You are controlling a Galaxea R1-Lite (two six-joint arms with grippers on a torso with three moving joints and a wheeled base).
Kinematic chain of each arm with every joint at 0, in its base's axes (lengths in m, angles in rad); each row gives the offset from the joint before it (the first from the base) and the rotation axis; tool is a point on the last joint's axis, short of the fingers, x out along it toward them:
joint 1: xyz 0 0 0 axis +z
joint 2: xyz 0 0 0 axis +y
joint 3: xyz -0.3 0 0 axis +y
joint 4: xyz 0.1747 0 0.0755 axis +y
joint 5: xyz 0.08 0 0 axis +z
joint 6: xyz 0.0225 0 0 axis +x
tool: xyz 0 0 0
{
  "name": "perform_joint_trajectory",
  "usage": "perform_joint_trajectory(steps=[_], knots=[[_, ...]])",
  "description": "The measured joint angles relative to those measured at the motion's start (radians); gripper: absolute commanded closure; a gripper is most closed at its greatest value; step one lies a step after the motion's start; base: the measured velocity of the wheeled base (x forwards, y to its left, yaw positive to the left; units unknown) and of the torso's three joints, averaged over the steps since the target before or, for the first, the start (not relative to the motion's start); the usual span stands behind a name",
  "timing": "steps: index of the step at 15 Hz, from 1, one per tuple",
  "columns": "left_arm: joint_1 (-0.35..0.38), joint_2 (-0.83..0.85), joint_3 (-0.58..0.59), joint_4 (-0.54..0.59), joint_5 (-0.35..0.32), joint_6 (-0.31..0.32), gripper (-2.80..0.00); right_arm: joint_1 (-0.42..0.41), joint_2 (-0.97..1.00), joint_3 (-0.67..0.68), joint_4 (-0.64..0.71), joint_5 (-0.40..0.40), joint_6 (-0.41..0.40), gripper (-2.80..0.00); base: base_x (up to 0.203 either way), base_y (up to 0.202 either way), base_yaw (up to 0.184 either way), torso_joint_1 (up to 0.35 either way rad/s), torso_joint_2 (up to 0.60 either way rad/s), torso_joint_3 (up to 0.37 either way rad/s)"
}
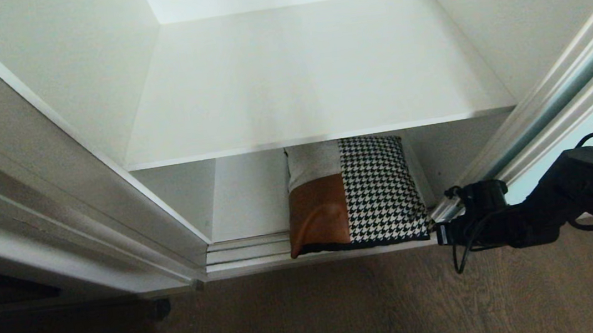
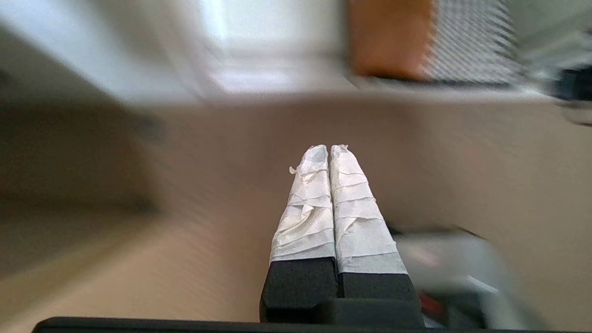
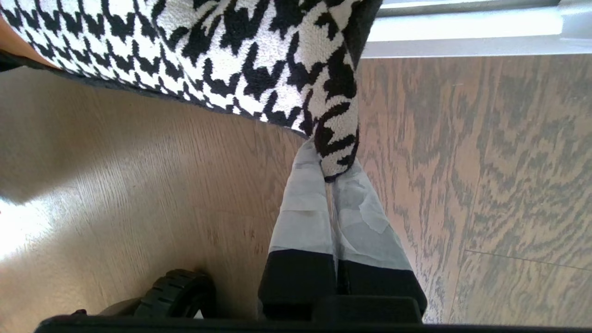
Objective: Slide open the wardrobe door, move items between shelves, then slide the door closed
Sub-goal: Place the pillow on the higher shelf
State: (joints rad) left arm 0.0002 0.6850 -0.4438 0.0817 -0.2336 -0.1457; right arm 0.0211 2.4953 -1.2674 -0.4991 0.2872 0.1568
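Right end effector [image 3: 334,169] pinching cushion [image 3: 222,51] corner.

Cushion [image 1: 355,193] under white shelf [image 1: 308,76]

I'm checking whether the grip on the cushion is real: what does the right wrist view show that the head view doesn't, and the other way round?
Only the right wrist view shows the right end effector shut on the corner of the cushion, plus a black wheel on the floor.

Only the head view shows the bare upper shelf, the cushion's grey panel, and the sliding wardrobe door pushed aside.

Both show the houndstooth cushion at the wardrobe's bottom front edge and the wooden floor.
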Motion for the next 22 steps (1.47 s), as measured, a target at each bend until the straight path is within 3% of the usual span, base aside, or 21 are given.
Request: perform_joint_trajectory(steps=[3,7,11,15,19,22], knots=[[-0.011,0.333,-0.071,-0.023,-0.145,-0.072,0.0,0.0,0.006,0.005,-0.027,0.002,0.001,0.0,0.0,0.0,0.0,0.0,0.0,0.0],[-0.067,0.799,-0.15,-0.221,-0.212,-0.13,0.0,-0.001,0.009,0.01,-0.029,0.021,0.005,0.0,0.0,0.0,0.0,0.0,0.0,0.0],[-0.172,1.22,-0.269,-0.525,-0.204,-0.215,0.0,-0.001,0.009,0.01,-0.039,0.022,0.005,0.0,0.0,0.0,0.0,0.0,0.0,0.0],[-0.285,1.492,-0.429,-0.787,-0.114,-0.234,0.0,-0.003,0.013,0.01,-0.044,0.023,0.005,0.0,0.0,0.0,0.0,0.0,0.0,0.0],[-0.338,1.655,-0.587,-0.789,-0.068,-0.207,0.0,-0.003,0.015,0.004,-0.043,0.032,0.005,0.0,0.0,0.0,0.0,0.0,0.0,0.0],[-0.344,1.724,-0.709,-0.638,-0.062,-0.15,0.0,-0.005,0.017,0.002,-0.044,0.036,0.006,0.0,0.0,0.0,0.0,0.0,0.0,0.0]])
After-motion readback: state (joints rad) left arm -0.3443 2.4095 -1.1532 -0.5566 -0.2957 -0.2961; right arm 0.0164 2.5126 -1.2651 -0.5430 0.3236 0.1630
